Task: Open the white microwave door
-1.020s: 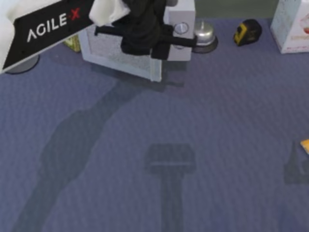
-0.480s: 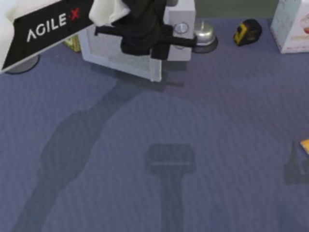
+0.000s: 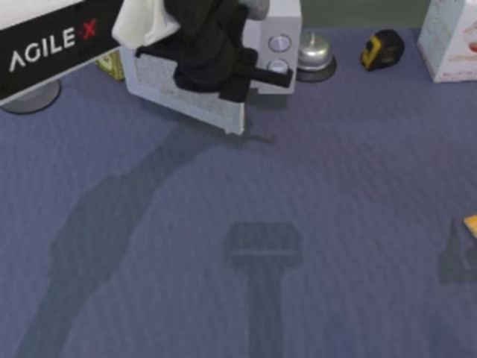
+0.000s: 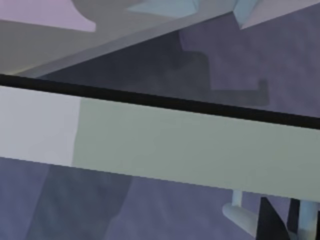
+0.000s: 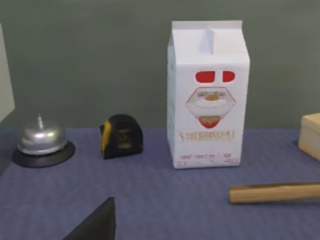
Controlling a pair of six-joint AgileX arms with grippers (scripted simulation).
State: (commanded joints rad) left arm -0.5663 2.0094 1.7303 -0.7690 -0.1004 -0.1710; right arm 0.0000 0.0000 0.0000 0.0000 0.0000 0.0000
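The microwave (image 3: 286,22) stands at the table's far edge, left of centre, with two round knobs (image 3: 279,43) on its right panel. Its white microwave door (image 3: 186,95), with a speckled mesh window, is swung out at an angle, hinged at the left. My left gripper (image 3: 237,83) hangs over the door's free edge. In the left wrist view the door (image 4: 175,145) is a pale band, and my black fingers (image 4: 272,226) are shut on the pale bar handle (image 4: 240,215). My right gripper (image 5: 100,225) is parked at the right, only a black wedge showing.
Right of the microwave stand a silver bell (image 3: 314,52), a black and yellow tape measure (image 3: 381,48) and a white carton with pink print (image 3: 449,41). A wooden handle (image 5: 275,192) and a wooden block (image 5: 311,132) lie near the right arm. A yellow object (image 3: 112,67) sits behind the left arm.
My left arm has moved left with the handle, and the door has swung farther out from the microwave's front. Both knobs now show. The right arm has not moved.
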